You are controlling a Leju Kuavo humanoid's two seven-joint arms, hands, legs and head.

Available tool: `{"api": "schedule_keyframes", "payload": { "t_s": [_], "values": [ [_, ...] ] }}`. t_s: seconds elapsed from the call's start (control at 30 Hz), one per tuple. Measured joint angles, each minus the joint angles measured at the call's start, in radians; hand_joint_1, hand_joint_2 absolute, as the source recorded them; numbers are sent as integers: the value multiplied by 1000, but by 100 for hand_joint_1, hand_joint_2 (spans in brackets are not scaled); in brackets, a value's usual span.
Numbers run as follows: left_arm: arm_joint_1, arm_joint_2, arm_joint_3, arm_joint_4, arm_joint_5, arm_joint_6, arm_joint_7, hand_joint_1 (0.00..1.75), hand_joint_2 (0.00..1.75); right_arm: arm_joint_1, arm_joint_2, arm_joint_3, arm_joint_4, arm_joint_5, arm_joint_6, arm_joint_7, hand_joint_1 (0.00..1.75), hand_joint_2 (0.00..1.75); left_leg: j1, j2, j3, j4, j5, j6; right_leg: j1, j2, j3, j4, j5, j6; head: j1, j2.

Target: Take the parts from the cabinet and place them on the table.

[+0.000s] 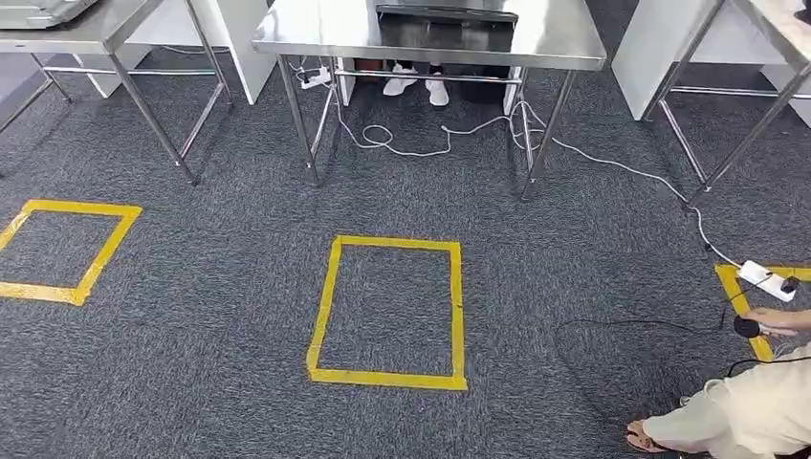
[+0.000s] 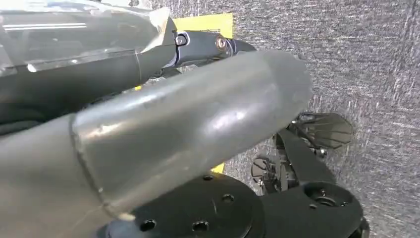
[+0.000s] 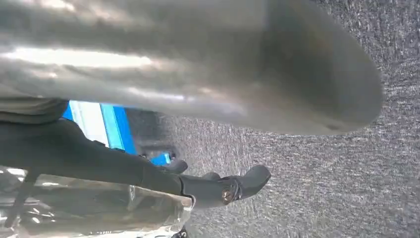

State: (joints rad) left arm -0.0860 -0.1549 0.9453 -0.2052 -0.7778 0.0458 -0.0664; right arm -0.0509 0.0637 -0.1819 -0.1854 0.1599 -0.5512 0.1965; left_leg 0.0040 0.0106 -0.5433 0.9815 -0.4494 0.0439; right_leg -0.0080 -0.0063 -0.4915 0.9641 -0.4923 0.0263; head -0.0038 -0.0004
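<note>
On the carpet (image 1: pixel 239 316) nearest, a yellow tape square (image 1: pixel 387 311) lies; beyond stands a steel tabletop (image 1: pixel 555 38). Left robot hand (image 2: pixel 188 124) and right robot hand (image 3: pixel 208 183) are both open and empty.

Table (image 1: pixel 564 43): shiny brushed steel. Carpet (image 1: pixel 536 258): rough grey pile. Tape squares (image 1: pixel 325 306): matt yellow.

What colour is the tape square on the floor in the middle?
Yellow. The tape square on the grey carpet shows best in the head view.
</note>
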Motion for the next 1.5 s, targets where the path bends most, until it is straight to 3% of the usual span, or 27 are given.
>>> {"api": "schedule_keyframes", "payload": {
  "t_s": [0.2, 0.3, 0.33, 0.4, 0.47, 0.53, 0.57, 0.6, 0.63, 0.7, 0.77, 0.8, 0.83, 0.9, 0.97, 1.0, 1.07, 1.1, 1.13, 1.17, 1.23, 1.27, 1.3, 1.33, 1.37, 1.43, 1.5],
  "values": [
    [0, 0, 0, 0, 0, 1, -3, 0, 0, 0, 2, -22, 0, -11, 0, -18, 0, 0, -5, -2, -9, 7, 0, 1, -6, -1, 2, -1, 5, 6, 0, 0],
    [0, -3, 0, 0, 2, 6, -5, 0, 0, -1, -1, -26, 0, -11, -2, -23, 0, 0, 4, 8, 2, -24, 21, 10, -4, 0, -9, 14, -6, 12, 1, 0],
    [0, -4, 0, 0, 2, 6, -6, 0, 0, -1, -2, -28, 0, -11, -2, -24, 0, 0, 5, 10, -2, -25, 22, 14, -4, 2, -34, 56, -36, 8, 4, 0],
    [0, -6, 0, 0, 3, 6, -6, 0, 0, 0, -2, -29, 0, -11, -2, -25, 0, 0, 5, 21, -8, -25, 23, 15, -9, 3, -113, 215, -110, 1, 6, 0],
    [0, -6, 0, 0, 3, 6, -6, 0, 0, 2, -2, -30, 0, -11, -2, -25, 0, 0, 5, 33, -14, -24, 25, 13, -15, 3, -161, 315, -133, 13, 10, 0],
    [0, -7, 0, 0, 3, 6, -6, 0, 0, 6, -7, -32, 0, -11, -2, -25, 0, 0, 8, 46, -15, -22, 27, 8, -25, 1, -111, 222, -83, 40, 12, 0],
    [0, -9, 0, 0, 3, 6, -6, 0, 0, 6, -8, -33, 0, -11, -2, -26, 0, 0, 11, 54, -15, -19, 26, 3, -32, -9, -61, 126, -46, 55, 11, 0],
    [0, -9, 0, 0, 3, 6, -6, 0, 0, 3, -8, -34, 0, -10, -2, -27, 0, 0, 13, 61, -16, -12, 24, -6, -36, -37, -14, 39, -18, 66, 12, 0],
    [1, -8, 0, 0, 3, 6, -6, 0, 0, -1, -3, -35, 0, -10, -1, -28, 0, 0, 4, 69, -19, -1, 16, -17, -30, -66, -11, 16, -15, 56, 14, 0],
    [0, -8, 0, 0, 5, 7, -6, 0, 0, -2, -4, -36, 0, -9, -1, -31, 0, 0, 7, 83, -13, 2, 12, -32, -22, -41, -15, 17, -9, 21, 6, 0],
    [-1, -9, 0, 0, 5, 8, -6, 0, 0, 1, -6, -37, 0, -9, -1, -31, 0, 0, 16, 97, -9, 2, 14, -42, -21, -21, -17, 19, -4, 4, 7, 0],
    [-1, -11, 0, 0, 5, 8, -6, 0, 0, 0, -7, -37, 0, -10, -1, -31, 0, 0, 23, 86, -12, 9, 5, -49, -26, -12, -17, 18, 2, -6, 6, 0],
    [-1, -11, 0, 0, 5, 8, -5, 0, 0, -1, -7, -37, 0, -10, -1, -31, 0, 0, 26, 49, -25, 44, -34, -53, -24, -5, -13, 18, 5, -12, 6, 0],
    [0, -11, 0, 0, 5, 9, -5, 0, 0, -2, -6, -38, 0, -10, -1, -31, 0, 0, 25, 4, -87, 196, -133, -54, -17, 10, -24, 19, 14, -24, 5, 0],
    [3, -11, 0, 0, 5, 9, -5, 0, 0, -1, -5, -38, 0, -10, -1, -31, 0, 0, 25, -5, -138, 323, -175, -50, -7, 32, -31, 19, 18, -30, 4, 0],
    [3, -11, 1, 0, 5, 9, -5, 0, 0, 0, -5, -38, 0, -10, -1, -31, 0, 0, 24, -6, -133, 319, -160, -45, -4, 45, -31, 19, 19, -30, 5, 0],
    [3, -11, 1, 0, 7, 9, -5, 0, 0, 1, -6, -38, 0, -10, -1, -30, 0, 0, 20, -19, -62, 185, -80, -26, 2, 72, -29, 19, 21, -32, 5, 0],
    [3, -11, 1, 0, 8, 9, -5, 0, 0, 0, -5, -38, 0, -10, -1, -30, 0, 0, 17, -47, -18, 96, -38, -15, 2, 85, -27, 19, 21, -31, 4, 0],
    [3, -9, 1, 0, 8, 9, -5, 0, 0, -1, -2, -38, 0, -10, -1, -30, 0, 0, 15, -106, 12, 36, -31, 0, -1, 95, -29, 19, 23, -29, 6, 0],
    [4, -6, 1, 0, 9, 10, -5, 0, 0, -5, 0, -38, 0, -10, -1, -30, 0, 0, 16, -118, 18, 21, -33, 5, 9, 105, -36, 22, 25, -24, 9, 0],
    [4, -7, 1, 0, 10, 10, -4, 0, 0, -5, 2, -38, 0, -10, 0, -30, 0, 0, 7, -96, 17, 19, -35, 5, -8, 130, -46, 18, 33, -12, 2, 0],
    [4, -7, 1, 0, 10, 10, -4, 0, 0, -5, 2, -38, 0, -10, -1, -30, 0, 0, 5, -82, 18, 12, -31, 8, -7, 142, -53, 16, 39, -3, 0, 0],
    [3, -11, 1, 0, 11, 9, -4, 0, 0, -4, 1, -38, 0, -10, -1, -30, 0, 0, 14, -64, 24, -8, -19, 10, 2, 135, -63, 18, 38, -1, 2, 0],
    [1, -11, 1, 0, 11, 9, -5, 0, 0, -4, 1, -38, 0, -10, -1, -31, 0, 0, 14, -52, 28, -19, -10, 7, 0, 74, -72, 39, 28, -1, 5, 0],
    [3, -11, 1, 0, 11, 9, -6, 0, 0, -6, 0, -38, 0, -10, 0, -31, 0, 0, 12, -36, 24, -21, -10, 11, 1, 37, -101, 91, -6, -7, 9, 0],
    [7, -11, 2, 0, 12, 11, -6, 0, 0, -7, 0, -39, 0, -9, 2, -34, 0, 0, 8, 3, 21, -21, -10, 12, -8, 21, -178, 251, -77, -10, 11, 0],
    [8, -11, 2, 0, 12, 12, -7, 0, 0, -4, 0, -39, 0, -8, 6, -34, 0, 0, 8, 34, 18, -19, -10, 11, -13, 18, -202, 315, -88, 5, 15, 0]
  ]
}}
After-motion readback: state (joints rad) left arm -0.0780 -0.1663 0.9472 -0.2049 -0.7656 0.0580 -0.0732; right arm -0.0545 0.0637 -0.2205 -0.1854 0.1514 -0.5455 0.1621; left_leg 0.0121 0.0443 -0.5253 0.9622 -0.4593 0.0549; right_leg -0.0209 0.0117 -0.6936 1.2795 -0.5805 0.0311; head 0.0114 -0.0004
